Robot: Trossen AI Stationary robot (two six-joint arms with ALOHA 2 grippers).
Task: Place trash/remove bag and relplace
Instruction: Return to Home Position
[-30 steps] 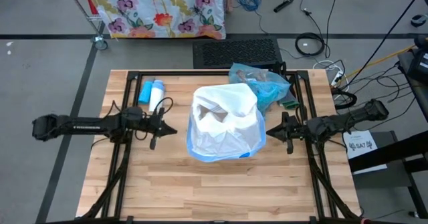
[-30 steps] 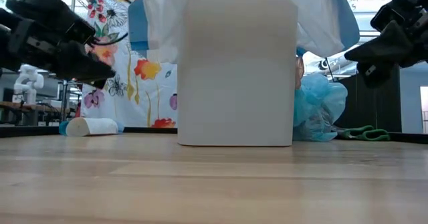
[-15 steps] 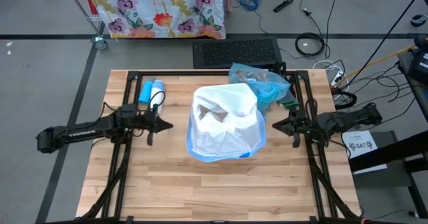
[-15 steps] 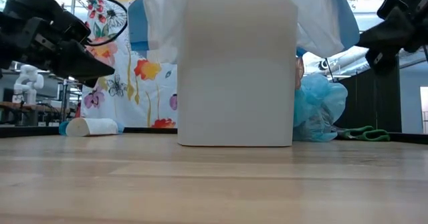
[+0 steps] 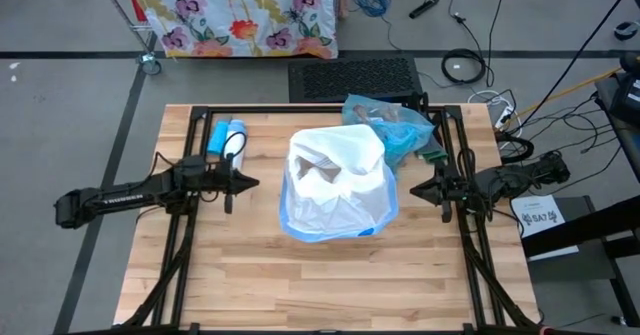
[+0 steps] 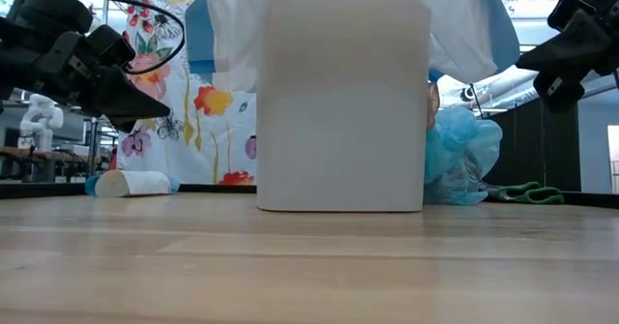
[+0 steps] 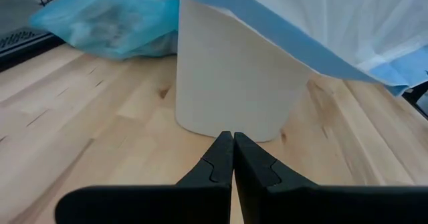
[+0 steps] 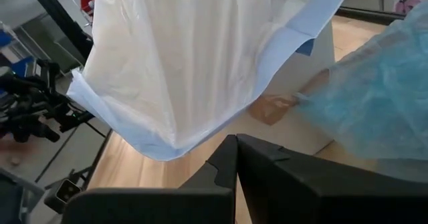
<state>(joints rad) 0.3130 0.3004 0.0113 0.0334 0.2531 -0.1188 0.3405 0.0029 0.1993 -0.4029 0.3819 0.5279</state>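
Note:
A white bin (image 5: 340, 210) stands upright mid-table, lined with the white bag (image 5: 335, 170). The bag's blue hem (image 7: 294, 40) hangs over the rim outside the wall. Behind the bin, at the far right, the light-blue bag (image 5: 388, 125) lies bunched on the table, with brown trash scraps (image 5: 392, 115) showing through it. My left gripper (image 5: 255, 184) is shut and hovers left of the bin, pointing at it. My right gripper (image 5: 412, 188) is shut and hovers right of the bin. Neither touches anything.
A blue-and-white cylinder (image 5: 228, 138) lies on its side at the far left of the table. Black frame rails (image 5: 190, 225) run along the table's left, right and far sides. A green item (image 6: 527, 191) lies by the light-blue bag. Bare wood (image 5: 330, 285) stretches in front of the bin.
My right gripper has risen a little and drawn back from the bin toward the table's right edge. My left gripper has swung a little sideways, staying left of the bin. Both stayed shut. The bin and bags have not moved.

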